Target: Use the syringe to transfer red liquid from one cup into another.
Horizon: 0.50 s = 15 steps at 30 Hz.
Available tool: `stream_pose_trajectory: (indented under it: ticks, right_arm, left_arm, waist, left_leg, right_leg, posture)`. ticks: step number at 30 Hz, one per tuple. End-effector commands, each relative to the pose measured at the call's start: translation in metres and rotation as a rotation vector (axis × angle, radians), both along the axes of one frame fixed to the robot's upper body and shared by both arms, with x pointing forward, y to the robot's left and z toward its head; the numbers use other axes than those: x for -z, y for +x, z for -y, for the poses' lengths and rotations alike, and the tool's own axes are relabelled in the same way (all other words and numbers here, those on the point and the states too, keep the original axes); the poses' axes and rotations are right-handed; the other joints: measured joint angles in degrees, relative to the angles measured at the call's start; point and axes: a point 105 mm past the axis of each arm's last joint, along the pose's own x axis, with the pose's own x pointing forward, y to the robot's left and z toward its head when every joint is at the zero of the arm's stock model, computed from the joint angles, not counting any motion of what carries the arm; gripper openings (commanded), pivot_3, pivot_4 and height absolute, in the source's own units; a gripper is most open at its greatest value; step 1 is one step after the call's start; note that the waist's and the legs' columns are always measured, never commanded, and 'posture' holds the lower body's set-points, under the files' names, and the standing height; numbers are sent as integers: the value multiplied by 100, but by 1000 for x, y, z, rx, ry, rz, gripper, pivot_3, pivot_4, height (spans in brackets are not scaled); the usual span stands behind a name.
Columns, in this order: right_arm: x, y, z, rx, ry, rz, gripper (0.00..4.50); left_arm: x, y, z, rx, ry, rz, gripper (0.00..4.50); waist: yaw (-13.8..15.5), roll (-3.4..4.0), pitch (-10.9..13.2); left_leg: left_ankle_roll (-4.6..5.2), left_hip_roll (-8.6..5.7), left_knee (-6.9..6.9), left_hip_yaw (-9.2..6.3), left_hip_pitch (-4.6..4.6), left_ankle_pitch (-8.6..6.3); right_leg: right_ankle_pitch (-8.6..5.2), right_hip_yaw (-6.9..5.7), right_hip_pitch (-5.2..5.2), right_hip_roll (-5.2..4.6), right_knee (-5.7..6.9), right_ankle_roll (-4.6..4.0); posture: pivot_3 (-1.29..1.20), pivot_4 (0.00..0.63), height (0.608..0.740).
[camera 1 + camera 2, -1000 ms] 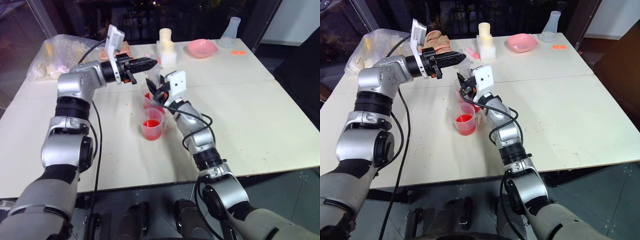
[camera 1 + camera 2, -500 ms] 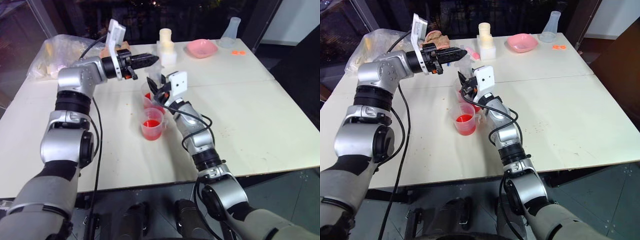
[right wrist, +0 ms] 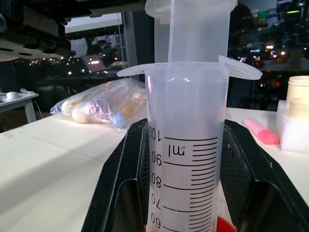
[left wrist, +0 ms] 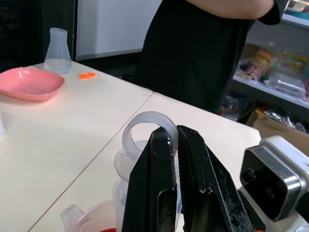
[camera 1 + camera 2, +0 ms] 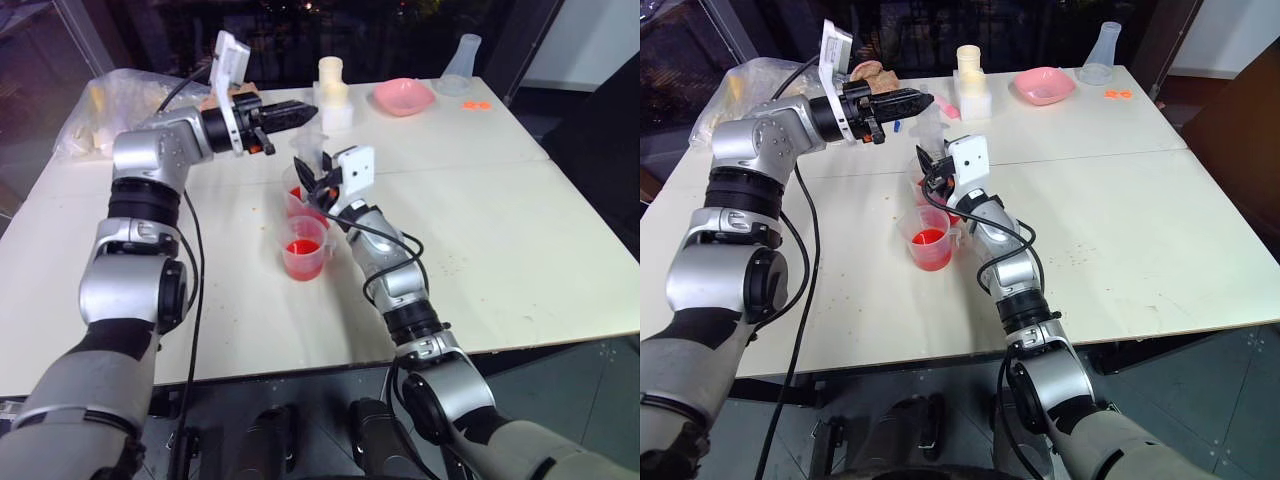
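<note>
The syringe (image 5: 309, 150) stands upright with its lower end in the back cup (image 5: 294, 203). My right gripper (image 5: 316, 180) is shut around the clear barrel (image 3: 186, 145), whose black graduation marks show between its fingers. My left gripper (image 5: 303, 108) reaches in level from the left and is shut on the plunger's ring (image 4: 147, 126) at the top. In front of the back cup stands a second clear cup (image 5: 303, 247) with red liquid (image 5: 301, 251) in its bottom. Red liquid also shows low in the back cup. The syringe's tip is hidden inside that cup.
At the table's far side are a pink bowl (image 5: 404, 96), a clear flask (image 5: 461, 65), a cream bottle on a white block (image 5: 333, 95), a pink marker (image 5: 943, 106) and a plastic bag (image 5: 130, 100). A person in black (image 4: 212, 43) stands beyond the table.
My left gripper has risen a little with the plunger's ring in its grip. The right gripper and both cups have kept still.
</note>
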Motion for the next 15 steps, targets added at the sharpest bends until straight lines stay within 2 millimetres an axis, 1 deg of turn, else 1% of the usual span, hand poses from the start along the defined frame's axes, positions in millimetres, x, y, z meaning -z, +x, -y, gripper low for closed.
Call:
stream_pose_trajectory:
  ticks: [1,9,14,15]
  right_arm:
    - [19,-12,-29,-101,-66,-40,1353]
    - [18,-12,-28,-102,-70,-35,1353]
    - [14,-12,-27,-101,-69,-25,1353]
    - [12,-12,-27,-100,-67,-19,1353]
  left_arm:
    - [-76,-21,3,30,-101,238,48]
    - [-76,-21,3,29,-101,240,48]
    - [-69,-22,4,43,-86,213,48]
    - [-67,-21,4,42,-82,202,360]
  waist:
    - [0,0,0]
    - [0,0,0]
    - [0,0,0]
    - [-1,0,0]
  left_leg:
    - [0,0,0,0,0,0]
    - [0,0,0,0,0,0]
    - [0,0,0,0,0,0]
    - [0,0,0,0,0,0]
  right_leg:
    - [0,0,0,0,0,0]
    - [0,0,0,0,0,0]
    - [0,0,0,0,0,0]
    - [0,0,0,0,0,0]
  posture:
    - [0,150,740]
    - [0,150,740]
    - [0,150,740]
    - [0,150,740]
